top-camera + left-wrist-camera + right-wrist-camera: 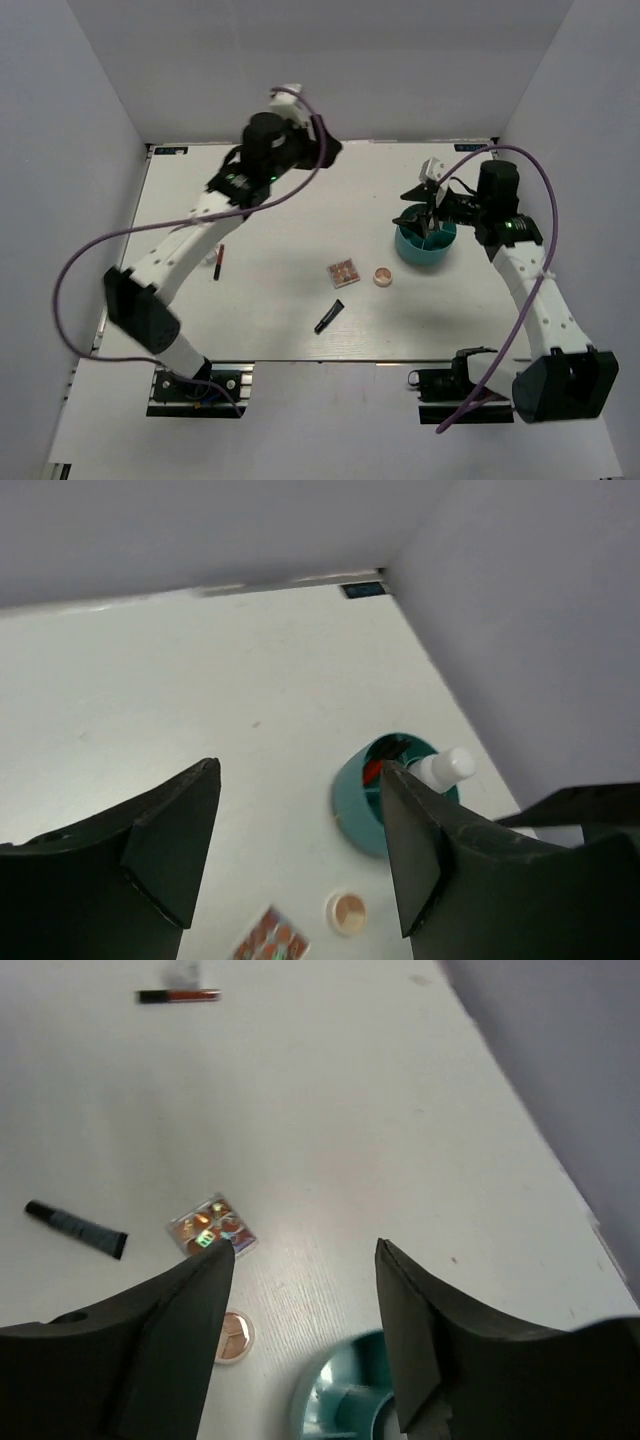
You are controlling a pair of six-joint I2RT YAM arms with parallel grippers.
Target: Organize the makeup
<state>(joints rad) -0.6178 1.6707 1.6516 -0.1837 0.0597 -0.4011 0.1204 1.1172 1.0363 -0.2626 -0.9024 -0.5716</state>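
Note:
The teal cup (425, 247) stands at the right. In the left wrist view the white bottle (446, 766) stands inside the cup (360, 805), with something red beside it. The square palette (343, 272), round beige compact (382, 276) and black tube (328, 316) lie on the table in the middle. The red-black pencil (218, 262) lies at the left. My right gripper (420, 212) hangs open and empty over the cup's left rim (340, 1405). My left gripper (325, 150) is open and empty, raised high near the back wall.
White walls close the table at the back and on both sides. A purple cable loops from each arm. The right wrist view shows the palette (210, 1230), compact (233, 1335), tube (75, 1225) and pencil (178, 996) spread apart on the table.

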